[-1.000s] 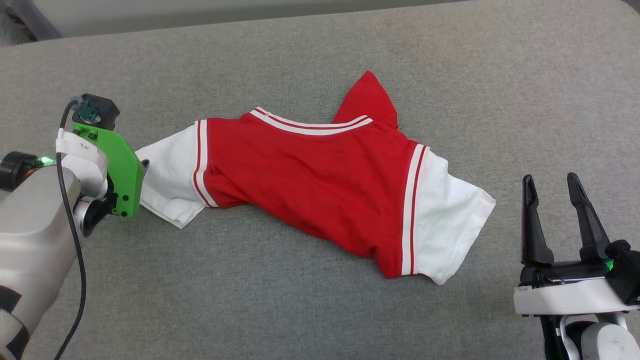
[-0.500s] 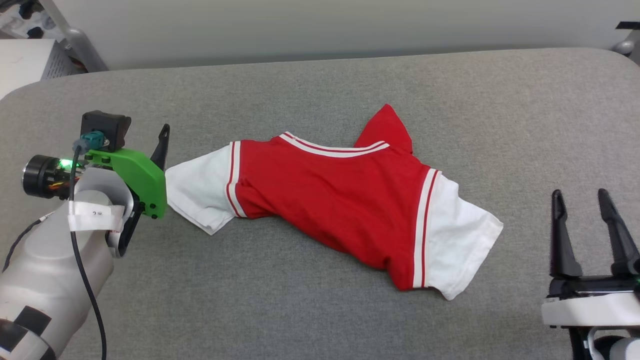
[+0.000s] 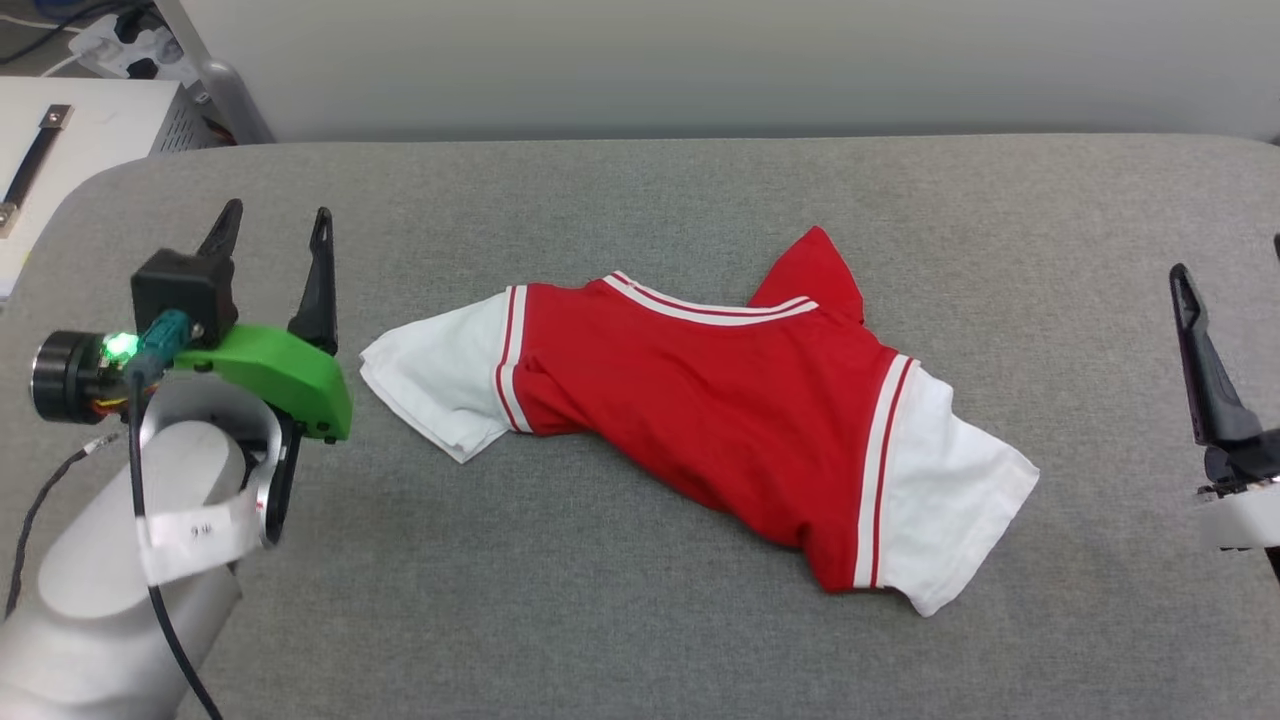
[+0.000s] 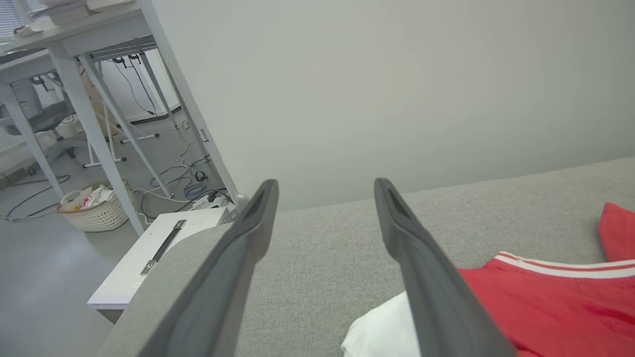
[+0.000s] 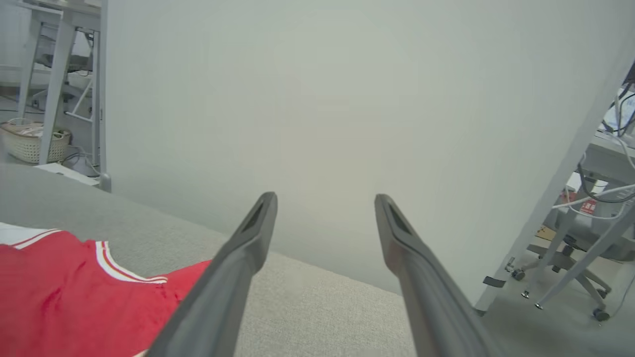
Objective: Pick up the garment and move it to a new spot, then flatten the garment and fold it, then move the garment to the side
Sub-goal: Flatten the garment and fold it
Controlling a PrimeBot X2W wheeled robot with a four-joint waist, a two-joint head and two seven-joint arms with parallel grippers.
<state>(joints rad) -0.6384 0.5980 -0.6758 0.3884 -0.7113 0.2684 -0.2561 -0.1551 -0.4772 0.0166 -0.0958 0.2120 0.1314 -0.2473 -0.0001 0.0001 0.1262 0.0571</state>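
Observation:
The garment lies crumpled on the grey padded table, red body in the middle. One white sleeve points left and the other points lower right. Its numerals are hidden. My left gripper stands open just left of the left sleeve, apart from it, fingers pointing to the far edge. The left wrist view has the left gripper open and empty, with the garment at lower right. My right gripper sits at the right edge, well clear of the cloth. In its wrist view the right gripper is open, the garment at lower left.
A white cabinet with a dark handle stands past the table's rounded far-left corner. A pale wall runs behind the far edge. Desk legs, cables and a basket are on the floor to the left, a wheeled chair to the right.
The head camera has tilted up, shifting the whole picture. My left gripper has drawn back from the left sleeve and turned its fingers toward the far edge. The right gripper has slid toward the picture's right edge.

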